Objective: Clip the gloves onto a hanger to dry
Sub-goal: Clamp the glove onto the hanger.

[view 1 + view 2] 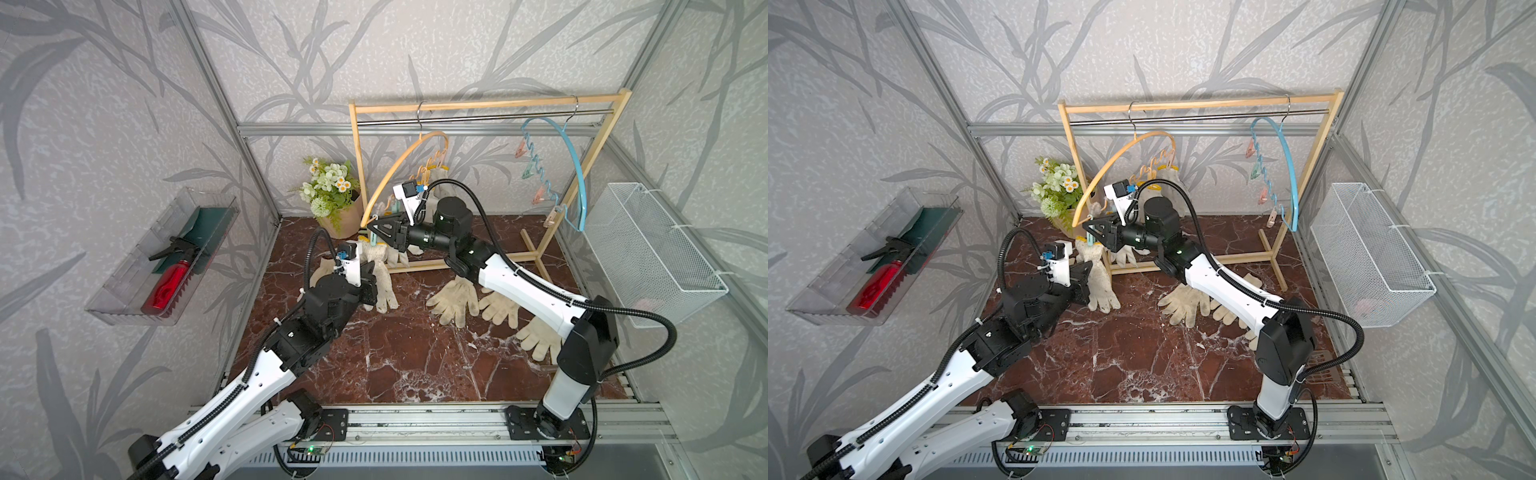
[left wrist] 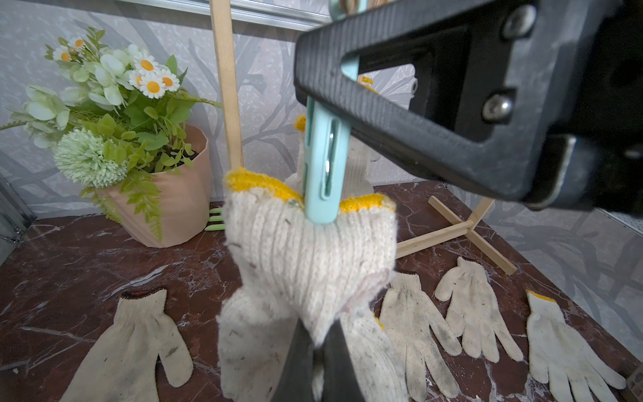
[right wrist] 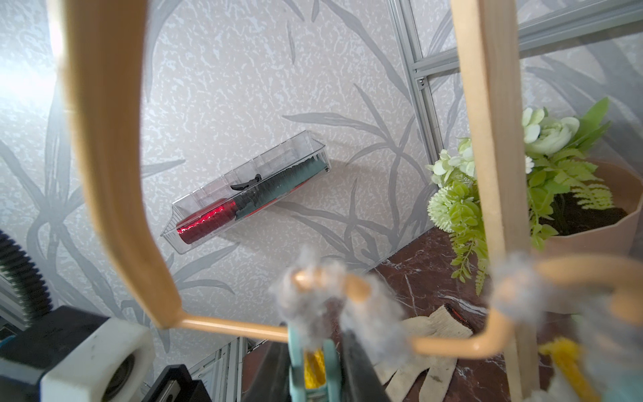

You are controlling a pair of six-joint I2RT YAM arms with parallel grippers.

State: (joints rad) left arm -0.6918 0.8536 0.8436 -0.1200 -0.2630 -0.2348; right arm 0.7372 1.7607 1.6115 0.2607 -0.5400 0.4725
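Note:
My left gripper (image 2: 318,336) is shut on an off-white glove (image 2: 306,250) and holds it upright, yellow cuff up, below the low end of the orange hanger (image 1: 390,178). A teal clip (image 2: 325,163) hanging from that hanger sits over the cuff. My right gripper (image 3: 315,369) is part open around the clip's (image 3: 295,358) upper legs, and yellow cuff shows between them. In both top views the two grippers (image 1: 374,228) (image 1: 1086,282) meet left of the rack. More gloves (image 1: 455,297) lie on the marble floor. Another glove (image 1: 1169,187) hangs from the orange hanger behind my right arm.
The wooden rack (image 1: 490,104) also carries a blue hanger (image 1: 575,174) with pastel clips. A flower pot (image 1: 332,195) stands just left of the rack's post. A wire basket (image 1: 648,249) hangs on the right wall, and a clear tray (image 1: 166,257) with a red bottle on the left wall.

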